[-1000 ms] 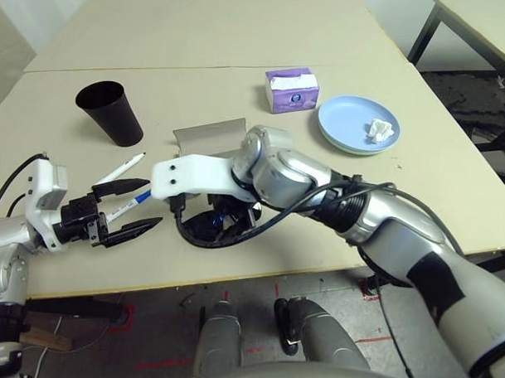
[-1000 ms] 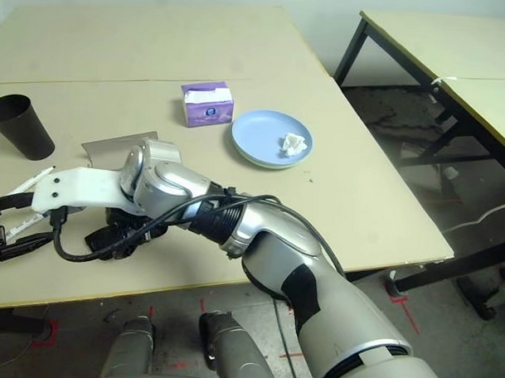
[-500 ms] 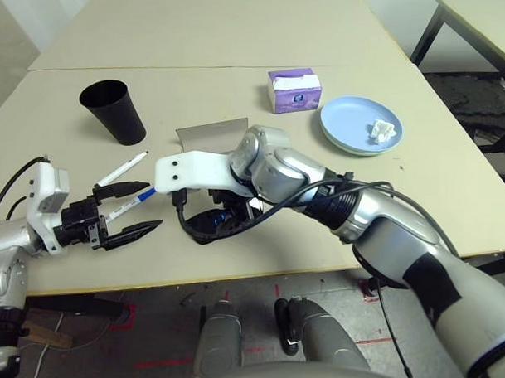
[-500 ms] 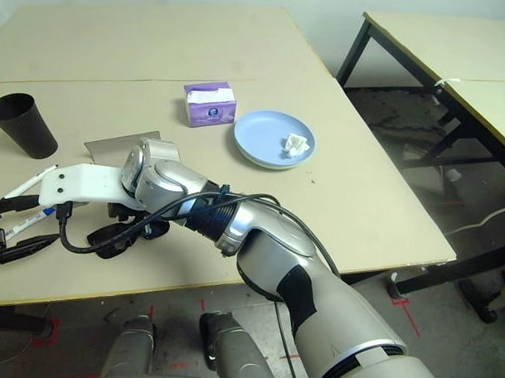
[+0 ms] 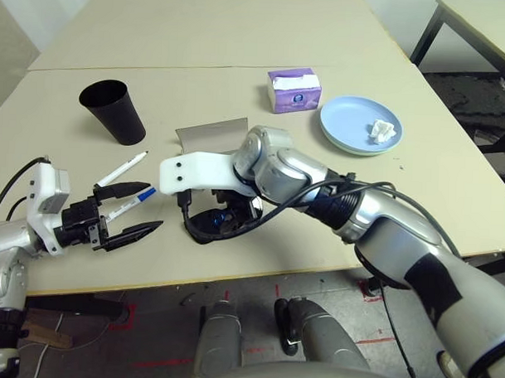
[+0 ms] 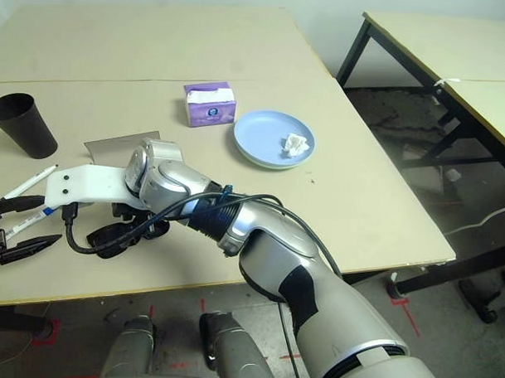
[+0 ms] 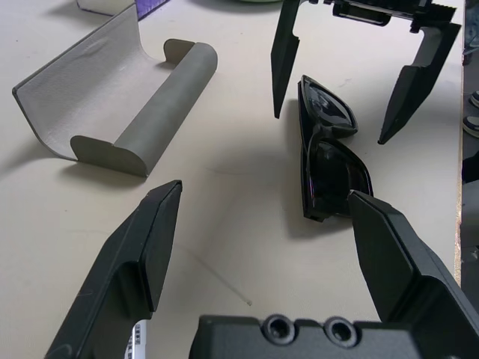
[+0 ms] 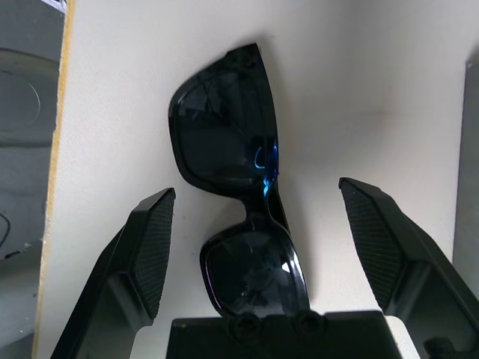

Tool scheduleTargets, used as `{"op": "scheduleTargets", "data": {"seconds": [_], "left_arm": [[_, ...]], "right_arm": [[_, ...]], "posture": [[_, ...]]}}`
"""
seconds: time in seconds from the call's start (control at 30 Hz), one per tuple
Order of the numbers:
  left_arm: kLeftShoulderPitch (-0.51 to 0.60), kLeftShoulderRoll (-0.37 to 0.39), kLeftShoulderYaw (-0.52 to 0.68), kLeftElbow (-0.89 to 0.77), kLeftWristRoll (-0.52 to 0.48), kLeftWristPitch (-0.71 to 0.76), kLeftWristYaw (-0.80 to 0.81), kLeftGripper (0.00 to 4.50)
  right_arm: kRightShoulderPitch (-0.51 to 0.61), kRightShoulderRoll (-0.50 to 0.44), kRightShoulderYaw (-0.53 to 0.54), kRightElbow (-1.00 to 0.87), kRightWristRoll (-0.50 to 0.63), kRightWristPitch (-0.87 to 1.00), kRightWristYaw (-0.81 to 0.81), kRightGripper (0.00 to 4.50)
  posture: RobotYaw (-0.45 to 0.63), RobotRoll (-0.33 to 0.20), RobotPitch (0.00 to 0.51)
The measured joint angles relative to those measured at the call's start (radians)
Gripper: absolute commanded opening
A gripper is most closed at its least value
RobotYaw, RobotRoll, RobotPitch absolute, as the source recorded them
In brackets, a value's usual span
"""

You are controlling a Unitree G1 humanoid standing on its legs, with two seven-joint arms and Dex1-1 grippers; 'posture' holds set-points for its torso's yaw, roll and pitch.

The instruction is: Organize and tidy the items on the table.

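Your right gripper [image 8: 254, 224], jaws wide and empty, straddles the sunglasses [image 8: 236, 187] mid-frame; close off-centre and they'll skid toward the table [image 8: 112, 112] edge.

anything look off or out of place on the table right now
The grey glasses case lies open and empty, while the black sunglasses sit loose on the table beside it. A crumpled white tissue lies on the blue plate. Nothing looks spilled or broken.

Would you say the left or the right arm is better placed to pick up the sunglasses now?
Right. The right gripper hangs open directly over the black sunglasses, a finger on either side of the frame. The left gripper is open too, but sits off to the side near the markers.
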Motion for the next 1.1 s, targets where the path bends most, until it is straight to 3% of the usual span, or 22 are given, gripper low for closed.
{"op": "scheduleTargets", "data": {"seconds": [0.6, 0.73, 1.0, 1.1], "left_arm": [[0.001, 0.0, 0.0, -0.007, -0.002, 0.007, 0.008, 4.5], [0.007, 0.0, 0.0, -0.023, -0.008, 0.008, 0.01, 4.5], [0.008, -0.005, 0.002, -0.047, -0.02, 0.029, 0.03, 4.5], [0.007, -0.006, 0.008, -0.063, -0.029, 0.038, 0.04, 4.5]], "right_arm": [[0.036, -0.004, 0.01, -0.012, -0.009, -0.009, 0.017, 4.48], [0.036, -0.004, 0.011, -0.019, -0.009, -0.005, 0.025, 3.23], [0.037, -0.008, 0.009, -0.036, -0.006, 0.003, 0.035, 0.21], [0.035, -0.01, 0.0, -0.045, -0.003, 0.006, 0.043, 0.05]], "posture": [[0.05, 0.0, 0.175], [0.06, 0.0, 0.179], [0.07, 0.0, 0.175], [0.08, 0.0, 0.176]]}}
